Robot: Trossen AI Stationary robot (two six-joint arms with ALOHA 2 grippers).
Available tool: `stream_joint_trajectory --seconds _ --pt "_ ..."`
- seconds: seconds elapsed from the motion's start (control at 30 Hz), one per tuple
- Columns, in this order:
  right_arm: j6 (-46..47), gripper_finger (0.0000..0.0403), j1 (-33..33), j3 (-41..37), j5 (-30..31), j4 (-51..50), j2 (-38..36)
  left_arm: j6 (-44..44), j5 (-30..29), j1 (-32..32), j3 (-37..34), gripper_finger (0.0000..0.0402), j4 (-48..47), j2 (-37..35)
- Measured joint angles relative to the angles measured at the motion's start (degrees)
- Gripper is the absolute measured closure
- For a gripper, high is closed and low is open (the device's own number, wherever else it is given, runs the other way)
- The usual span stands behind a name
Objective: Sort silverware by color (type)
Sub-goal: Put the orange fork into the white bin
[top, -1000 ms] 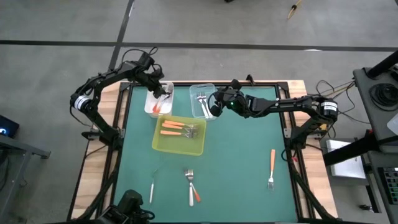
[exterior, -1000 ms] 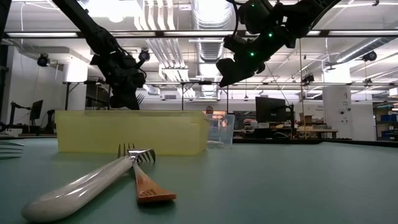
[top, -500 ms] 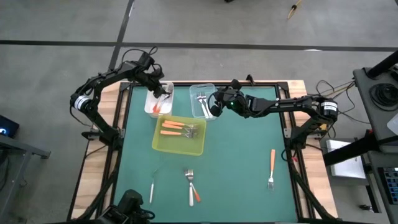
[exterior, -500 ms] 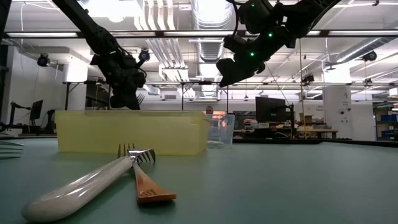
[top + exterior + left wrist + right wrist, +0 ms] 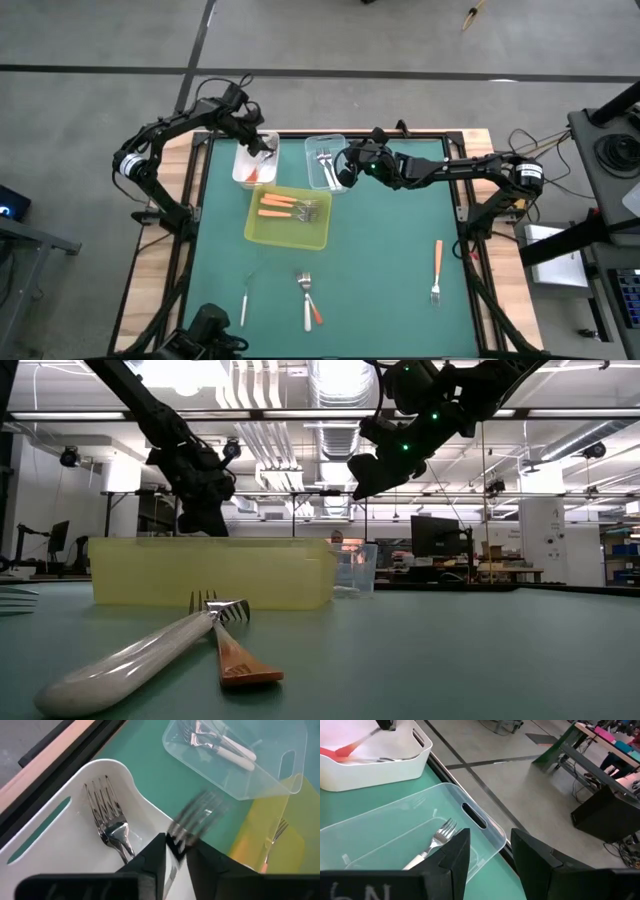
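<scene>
Nothing on the surface [image 5: 390,260] has shifted since the earlier frame; both arms hang where they were. Left pincer [image 5: 175,851] hovers over the white tub [image 5: 255,160] at far left, fingers just parting around a blurred fork [image 5: 192,822], apparently in the act of dropping it; whether the grip has fully let go I cannot tell. Another fork [image 5: 111,822] lies inside that tub. Right pincer [image 5: 487,851] waits open and empty above the clear tub [image 5: 420,835], which holds white-handled forks [image 5: 325,163]. More silverware sits in the yellow-green tray [image 5: 290,232] and at the near edge. Risk: the falling fork may clip the tub's rim and land outside.
</scene>
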Motion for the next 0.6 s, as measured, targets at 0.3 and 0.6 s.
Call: stream_joint_trajectory --seconds 0.3,0.6 --pt "0.78 0.0268 0.0 0.0 -0.02 0.0 0.0 0.05 -0.01 0.0 0.19 0.0331 1.32 0.0" --pt "1.11 0.0268 0.0 0.02 0.0 0.0 0.0 3.44 6.22 -0.48 0.9 0.0331 1.09 -1.07"
